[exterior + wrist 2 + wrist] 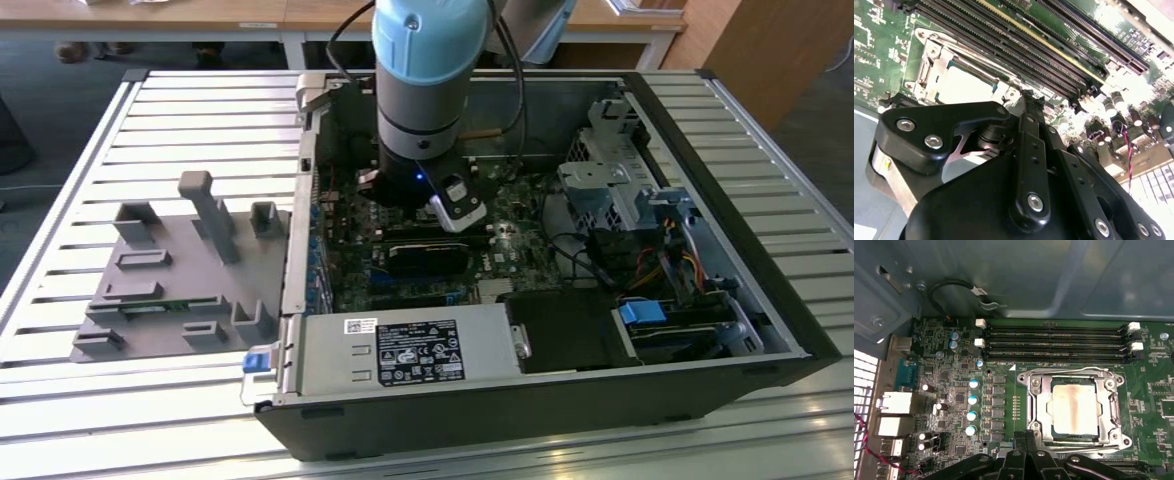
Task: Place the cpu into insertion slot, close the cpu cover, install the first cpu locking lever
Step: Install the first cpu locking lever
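The cpu (1074,409) lies flat in the insertion slot (1074,436), its dull silver top marked with a brownish smear. Around it the silvery cpu cover (1036,405) lies down flat on the socket. In the first wrist view my gripper (1025,436) is shut with nothing between the fingertips, which hover at the socket's edge beside the cover's corner. The second wrist view shows the same shut gripper (1031,97) just off the cpu (966,85) and its cover (934,65). From outside, the gripper (454,212) reaches down into the open computer case over the motherboard.
Long black memory slots (1054,342) run along the socket's far side, below the grey case wall (1054,275). A power supply (400,350), a drive cage (614,180) and a black card (427,258) crowd the case. A grey fixture (174,280) sits on the slatted table at the exterior view's left.
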### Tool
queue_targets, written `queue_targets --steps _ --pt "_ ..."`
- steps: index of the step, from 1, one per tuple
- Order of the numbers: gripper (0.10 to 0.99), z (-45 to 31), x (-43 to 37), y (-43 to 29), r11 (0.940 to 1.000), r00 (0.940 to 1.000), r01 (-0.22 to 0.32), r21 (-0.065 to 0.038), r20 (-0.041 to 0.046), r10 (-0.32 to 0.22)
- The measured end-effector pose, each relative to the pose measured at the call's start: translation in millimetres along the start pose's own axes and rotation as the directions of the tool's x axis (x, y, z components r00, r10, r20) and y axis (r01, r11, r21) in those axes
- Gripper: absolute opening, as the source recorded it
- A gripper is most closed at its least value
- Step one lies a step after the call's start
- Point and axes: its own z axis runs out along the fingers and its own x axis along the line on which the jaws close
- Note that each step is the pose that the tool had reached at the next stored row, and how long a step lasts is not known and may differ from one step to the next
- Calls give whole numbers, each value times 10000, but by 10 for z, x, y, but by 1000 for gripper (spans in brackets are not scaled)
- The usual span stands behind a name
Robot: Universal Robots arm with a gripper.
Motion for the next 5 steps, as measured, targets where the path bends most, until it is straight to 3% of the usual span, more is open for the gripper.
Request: queue_targets --steps 5 --pt "106 -63 0 18 10000 10000 0 -1 0 0"
